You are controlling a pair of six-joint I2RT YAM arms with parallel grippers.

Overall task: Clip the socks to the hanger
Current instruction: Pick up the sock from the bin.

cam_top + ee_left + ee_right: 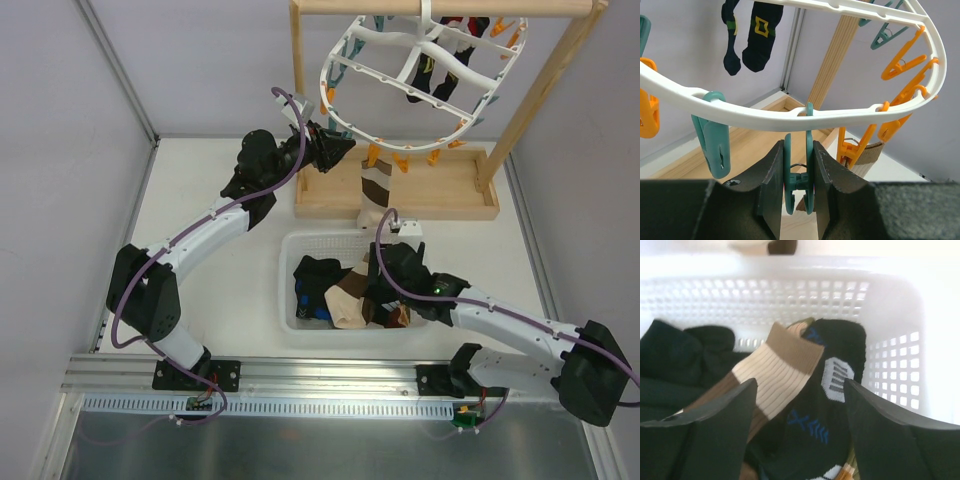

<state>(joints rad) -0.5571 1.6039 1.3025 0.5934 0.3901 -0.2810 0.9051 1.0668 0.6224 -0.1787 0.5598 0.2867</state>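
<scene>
A: Entry, left gripper (pixel 799 160)?
B: Pinching a teal peg (pixel 810 172) on the white hanger (pixel 765 117) rim.
A: Entry, right gripper (pixel 800 385)?
B: Spread wide over the basket (pixel 790 295); banded sock (pixel 780 365) beside a black sock (pixel 840 347) bearing a white barred patch.

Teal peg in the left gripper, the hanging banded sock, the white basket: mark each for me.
teal peg (pixel 799 180): left wrist view, on its spring hinge.
banded sock (pixel 374 195): top external view, mid-length.
basket (pixel 284 290): top external view, left rim.
</scene>
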